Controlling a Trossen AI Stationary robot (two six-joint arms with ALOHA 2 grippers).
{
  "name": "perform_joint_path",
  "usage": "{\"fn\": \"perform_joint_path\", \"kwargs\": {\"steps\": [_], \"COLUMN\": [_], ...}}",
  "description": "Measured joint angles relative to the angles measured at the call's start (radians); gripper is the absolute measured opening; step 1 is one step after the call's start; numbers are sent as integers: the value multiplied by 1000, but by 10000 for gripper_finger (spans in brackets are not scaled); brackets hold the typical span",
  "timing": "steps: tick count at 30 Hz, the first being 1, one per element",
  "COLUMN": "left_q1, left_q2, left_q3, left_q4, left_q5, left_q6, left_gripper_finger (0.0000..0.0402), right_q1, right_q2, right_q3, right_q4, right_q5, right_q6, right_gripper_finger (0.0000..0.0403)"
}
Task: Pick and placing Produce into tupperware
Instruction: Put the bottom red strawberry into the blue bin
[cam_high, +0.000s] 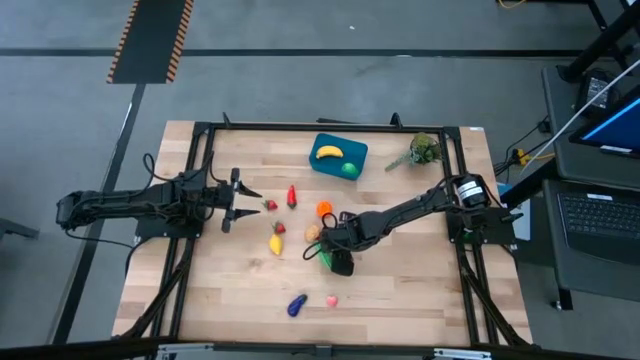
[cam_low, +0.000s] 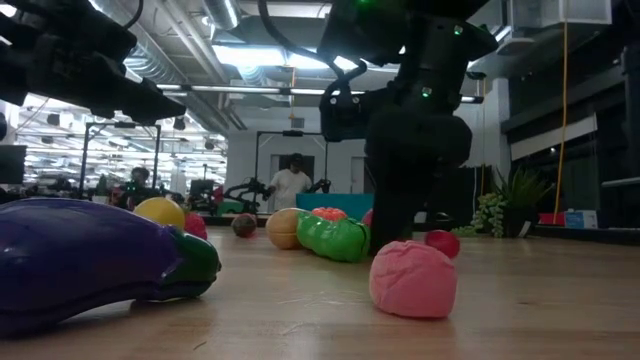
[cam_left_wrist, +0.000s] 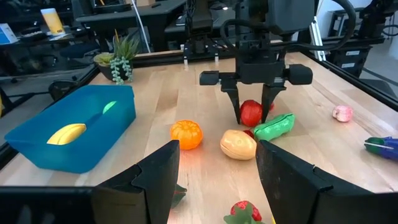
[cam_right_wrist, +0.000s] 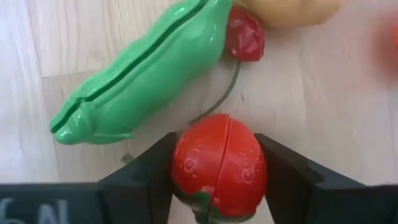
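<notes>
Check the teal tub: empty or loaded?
Loaded. The teal tub holds a yellow banana and a green piece; the other produce is on the table.

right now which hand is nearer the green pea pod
Right. The right hand is down beside the green pea pod, closed on a red tomato. The left hand hangs open across the table, far from it.

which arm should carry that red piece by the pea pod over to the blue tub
Right. The right gripper already has its fingers around the red piece beside the pea pod. The left gripper waits open across the table from the tub.
</notes>
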Motion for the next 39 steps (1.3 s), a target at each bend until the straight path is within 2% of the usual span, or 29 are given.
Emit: {"fn": "perform_joint_path", "kwargs": {"steps": [9,22,28,32,35,39], "left_q1": [0,0,0,0,0,0], "left_q2": [0,0,0,0,0,0], "left_q3": [0,0,0,0,0,0], "left_q4": [0,0,0,0,0,0], "left_q5": [0,0,0,0,0,0], "left_q6": [0,0,-1,-2,-2,-2], "left_gripper_finger": [206,206,206,206,206,206], "right_q1": [-24,-30,-30,-17,-1,24], "right_q2": [-4,-3,-4,-15,-60,-151], "right_q3": [19,262,433,528,519,436], "right_q4": [-71,-310,-515,-684,-718,-699], "right_q5": [-24,-23,42,144,225,295], "right_q6": [-7,-72,-44,9,52,116], "right_gripper_finger": [190,190,190,190,190,190]}}
